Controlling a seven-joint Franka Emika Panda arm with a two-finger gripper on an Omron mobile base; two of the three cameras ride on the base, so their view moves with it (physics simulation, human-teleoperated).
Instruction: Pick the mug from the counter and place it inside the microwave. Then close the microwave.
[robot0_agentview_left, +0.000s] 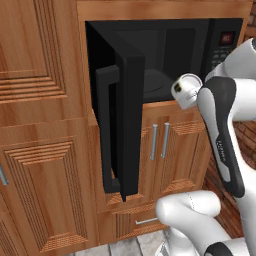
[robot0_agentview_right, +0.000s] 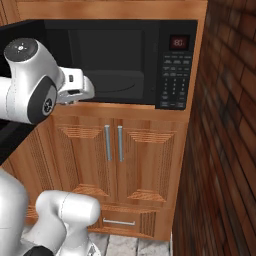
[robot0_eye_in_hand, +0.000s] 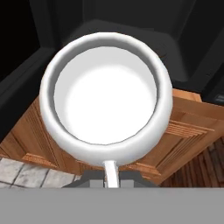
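Note:
The white mug (robot0_eye_in_hand: 105, 103) hangs in the air with its mouth towards the hand camera, and my gripper (robot0_eye_in_hand: 110, 178) is shut on its small handle. From the left base camera the mug (robot0_agentview_left: 185, 89) hovers just outside the front lower edge of the microwave (robot0_agentview_left: 165, 55) cavity, level with its floor. The microwave is black and its door (robot0_agentview_left: 126, 125) stands swung wide open to the left. Its keypad (robot0_agentview_right: 175, 82) and red display sit on the right. The counter is out of view.
Wooden cabinet doors with metal handles (robot0_agentview_left: 159, 141) lie below the microwave. A brick wall (robot0_agentview_right: 225, 130) closes off the right side. My white forearm (robot0_agentview_left: 222, 130) rises in front of the cabinets. Tiled floor (robot0_eye_in_hand: 26, 173) shows below.

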